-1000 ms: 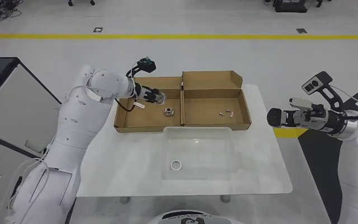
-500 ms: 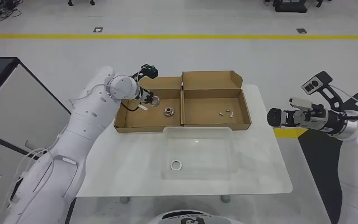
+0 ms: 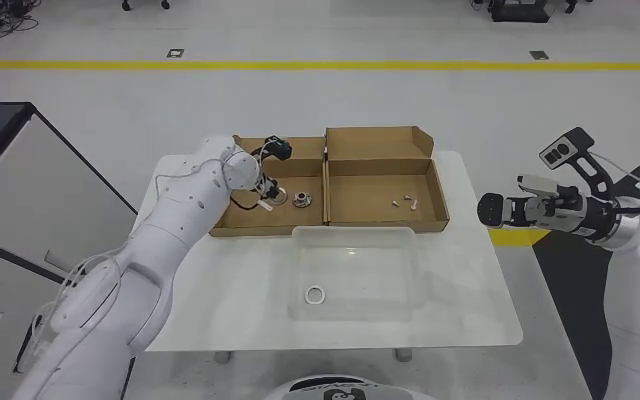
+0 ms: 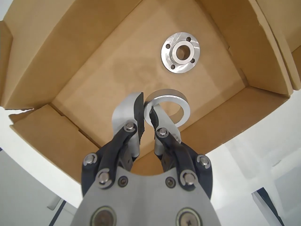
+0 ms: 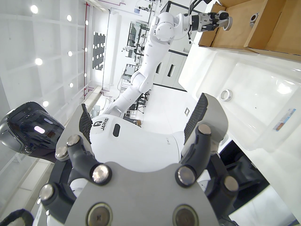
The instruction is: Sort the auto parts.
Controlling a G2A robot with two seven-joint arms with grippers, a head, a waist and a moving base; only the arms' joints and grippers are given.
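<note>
The table [image 3: 220, 300] is laid out as a sorting station. A clear plastic tub [image 3: 370, 268] is set on the near side, judged to be the source bin, and a two-compartment cardboard box [image 3: 327, 180] is set just behind it so that each kind of part can be given its own compartment. The left gripper [image 4: 146, 105] is held over the left compartment [image 4: 98, 76], near its front wall, and is closed down to a narrow gap on a metal ring [image 4: 167, 94]. One finger is placed outside the rim and the other through the hole, so the ring is pinched by its wall and held above the cardboard floor. This grip is judged to suit a release beside the flanged hub [image 4: 180, 55], which is lying flat near the divider, a little apart from the ring. The right gripper [image 5: 143, 104] is spread wide with nothing in it and is parked beyond the table's right edge, well apart from the box, presumably so that the left arm's path is kept free. A second ring [image 3: 316, 294] is seen in the tub, so the sorting is judged unfinished. A few small pale parts [image 3: 405, 200] are kept in the right compartment [image 3: 370, 205]. The box walls and the hub are the obstacles to be watched during lowering and withdrawal.
</note>
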